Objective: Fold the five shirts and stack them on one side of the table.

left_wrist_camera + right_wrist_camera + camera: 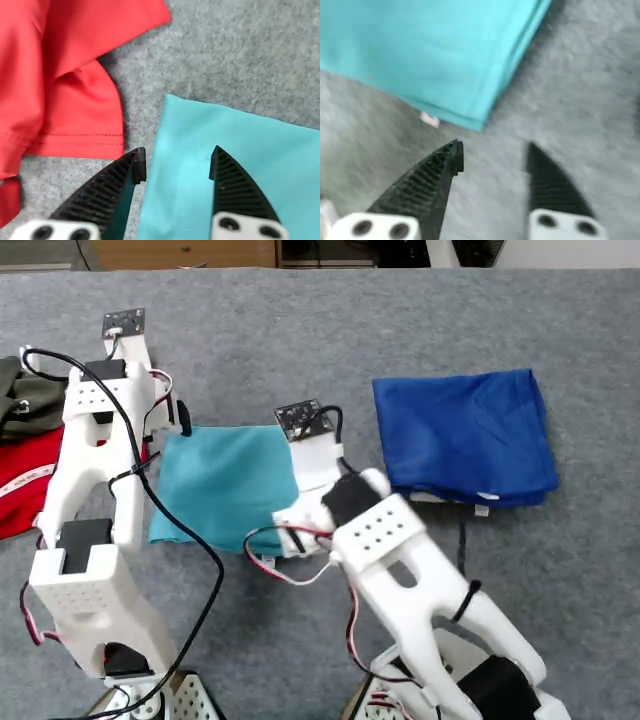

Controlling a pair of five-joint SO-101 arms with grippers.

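Note:
A teal shirt [225,485] lies folded flat in the middle of the grey table [300,330]. My left gripper [177,160] is open, and its fingers straddle the teal shirt's [190,130] edge near the corner that faces the red shirt [60,75]. In the high view the left gripper [172,425] is at the teal shirt's far left corner. My right gripper [495,152] is open over bare table, just off another corner of the teal shirt [420,45], where a small white tag [429,119] sticks out. A blue shirt [465,435] lies folded at the right.
The red shirt [25,480] lies spread at the table's left edge, with a dark olive shirt [25,400] bunched behind it. Black cables loop over the left arm. Wooden furniture stands beyond the table's far edge.

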